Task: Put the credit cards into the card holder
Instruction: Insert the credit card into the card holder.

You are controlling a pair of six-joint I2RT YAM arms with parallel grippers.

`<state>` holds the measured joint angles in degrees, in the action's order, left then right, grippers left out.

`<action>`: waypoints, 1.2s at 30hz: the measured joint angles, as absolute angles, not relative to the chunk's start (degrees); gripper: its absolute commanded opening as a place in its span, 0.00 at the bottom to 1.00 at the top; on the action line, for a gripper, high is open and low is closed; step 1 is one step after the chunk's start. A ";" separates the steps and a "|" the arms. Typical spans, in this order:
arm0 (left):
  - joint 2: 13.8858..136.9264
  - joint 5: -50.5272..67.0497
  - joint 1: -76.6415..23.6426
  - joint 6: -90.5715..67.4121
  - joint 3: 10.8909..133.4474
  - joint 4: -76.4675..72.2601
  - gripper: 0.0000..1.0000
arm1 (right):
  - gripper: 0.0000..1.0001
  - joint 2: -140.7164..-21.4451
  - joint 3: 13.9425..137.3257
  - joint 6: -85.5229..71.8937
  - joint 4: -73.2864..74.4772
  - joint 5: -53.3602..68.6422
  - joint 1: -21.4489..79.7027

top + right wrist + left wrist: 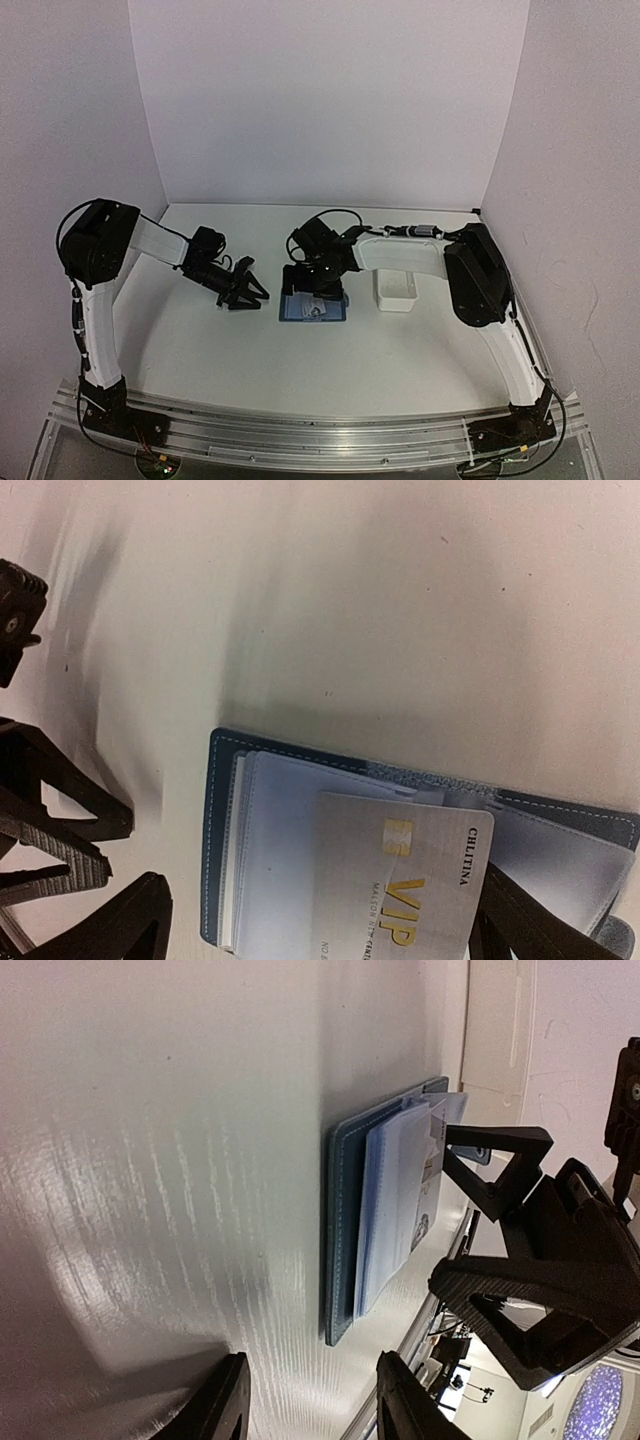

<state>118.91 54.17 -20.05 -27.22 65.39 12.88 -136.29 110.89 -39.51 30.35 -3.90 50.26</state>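
Holder: flat stitched blue card holder (313, 310) lay open on the white tabletop (230, 350), near centre.
Card: silver VIP credit card (405, 880) rested on its clear sleeves.
Right: right end effector (315, 288) spread wide over holder, gripping nothing.
Left: left end effector (245, 298) spread, empty, beside holder.

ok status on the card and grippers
left gripper open, empty, beside card holder. right gripper open, straddling vip card. card lies on open holder. white tray apart, no obstruction.

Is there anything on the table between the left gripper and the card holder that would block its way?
Nothing visible: only bare table lies between the left gripper and the card holder. The open right gripper hangs over the holder's far side, above the VIP card lying on its sleeves.
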 measured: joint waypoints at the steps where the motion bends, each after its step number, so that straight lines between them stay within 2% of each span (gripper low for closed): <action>1: 118.91 54.15 -20.18 -27.35 65.19 12.36 0.44 | 0.98 -136.29 110.87 -38.94 30.35 -3.64 50.30; 11: 118.89 53.56 -21.28 -29.23 64.71 8.97 0.42 | 0.95 -134.87 108.60 -40.14 33.36 -10.46 50.83; 16: 119.04 52.45 -22.61 -30.65 64.62 7.01 0.37 | 0.91 -134.78 108.62 -42.54 34.06 -9.56 50.83; 20: 119.46 52.21 -23.86 -32.58 63.94 3.97 0.27 | 0.87 -134.78 108.64 -44.38 33.91 -8.54 50.76; 25: 120.31 52.34 -25.43 -35.09 62.85 -0.60 0.24 | 0.86 -134.78 109.32 -45.78 34.20 -6.44 51.09; 30: 121.19 52.27 -26.57 -36.73 62.74 -3.57 0.16 | 0.86 -134.91 109.86 -46.57 34.70 -5.72 52.07; 36: 121.75 52.12 -27.07 -37.87 62.48 -5.08 0.12 | 0.86 -136.99 113.40 -47.46 35.66 -5.04 52.77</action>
<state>121.75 52.12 -27.07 -37.87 62.48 -5.08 -136.99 113.40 -47.46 35.66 -5.04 52.77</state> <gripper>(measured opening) 0.131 0.858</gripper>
